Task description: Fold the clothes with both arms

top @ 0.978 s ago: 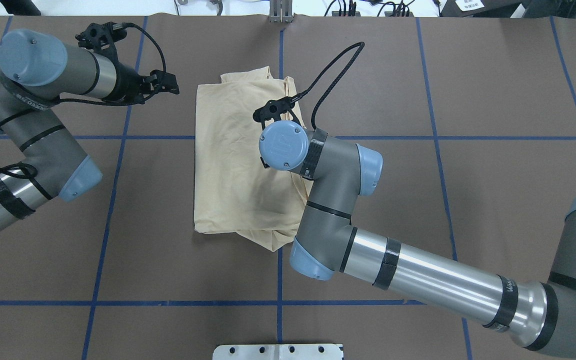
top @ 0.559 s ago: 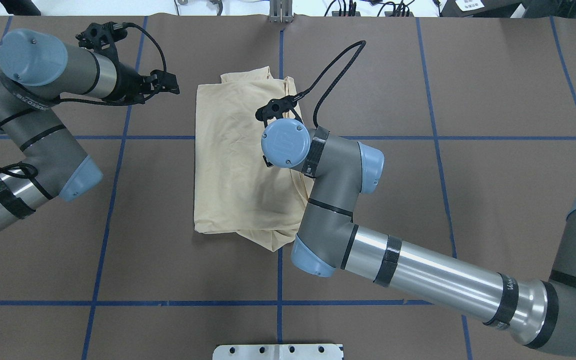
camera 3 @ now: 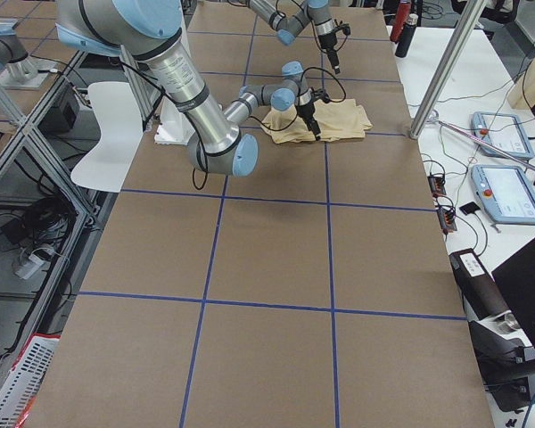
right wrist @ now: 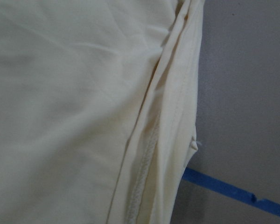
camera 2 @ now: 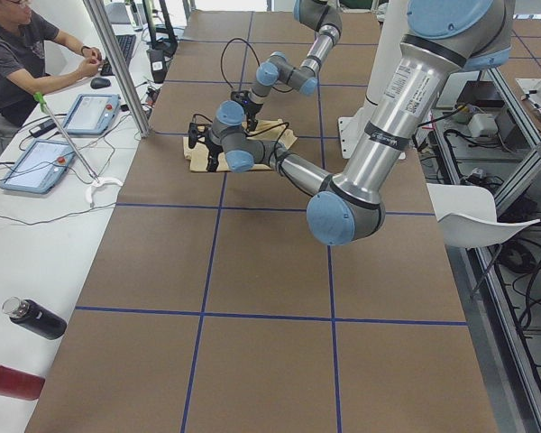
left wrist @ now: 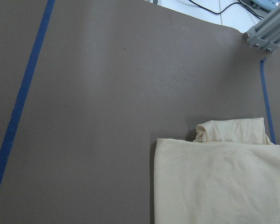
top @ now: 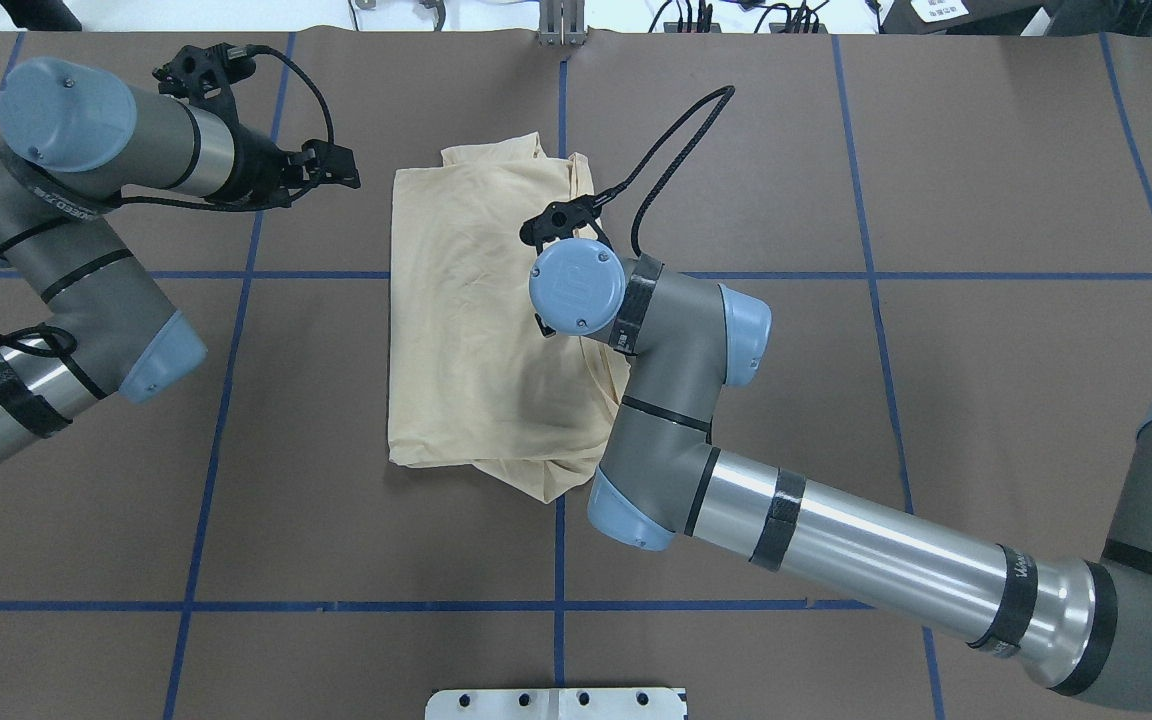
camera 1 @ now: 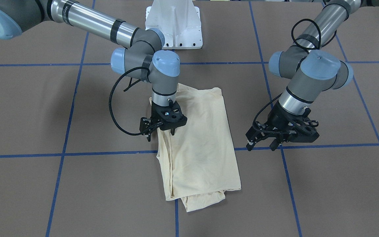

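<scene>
Cream T-shirt (top: 476, 330) lies folded lengthwise, right tool (camera 1: 165, 131) over its edge, left tool (top: 341, 167) apart.

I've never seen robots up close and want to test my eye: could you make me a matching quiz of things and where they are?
Things: 1 T-shirt; 2 left gripper; 3 right gripper; 4 pedestal base.
Descriptions: a over bare table, beside the shirt; b white, at the robot's side; c cream, folded; d over the shirt's side edge.
Pairs: 1-c, 2-a, 3-d, 4-b.
</scene>
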Robot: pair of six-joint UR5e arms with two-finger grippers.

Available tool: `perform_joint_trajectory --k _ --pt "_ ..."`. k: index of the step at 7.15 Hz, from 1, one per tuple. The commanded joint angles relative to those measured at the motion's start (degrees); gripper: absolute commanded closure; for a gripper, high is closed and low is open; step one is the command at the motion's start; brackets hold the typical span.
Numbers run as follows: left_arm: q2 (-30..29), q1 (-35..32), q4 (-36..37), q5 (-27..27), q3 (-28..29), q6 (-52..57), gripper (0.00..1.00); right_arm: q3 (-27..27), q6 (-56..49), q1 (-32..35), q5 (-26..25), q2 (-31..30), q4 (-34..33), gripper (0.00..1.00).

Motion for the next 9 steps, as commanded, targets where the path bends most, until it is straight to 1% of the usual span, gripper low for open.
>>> perform_joint_trajectory --k 1,2,4,5,9 --pt "0.0 0.0 0.0 0.1 0.0 0.0 0.00 -0.5 -0.1 0.0 0.1 0.0 0.0 0.06" --pt "0.0 0.0 0.0 0.1 0.0 0.0 0.00 -0.5 -0.1 0.3 0.5 0.1 0.0 0.20" --pt "0.0 0.0 0.0 0.1 0.0 0.0 0.00 -0.4 -0.3 1.3 2.4 0.2 -0.1 0.42" --pt "0.0 0.0 0.0 0.1 0.1 0.0 0.00 -0.4 -0.4 1.6 2.4 0.2 -0.1 0.45" --pt "-0.1 0.1 0.0 0.1 0.2 -0.2 0.00 -0.4 -1.0 2.3 2.9 0.2 -0.1 0.47"
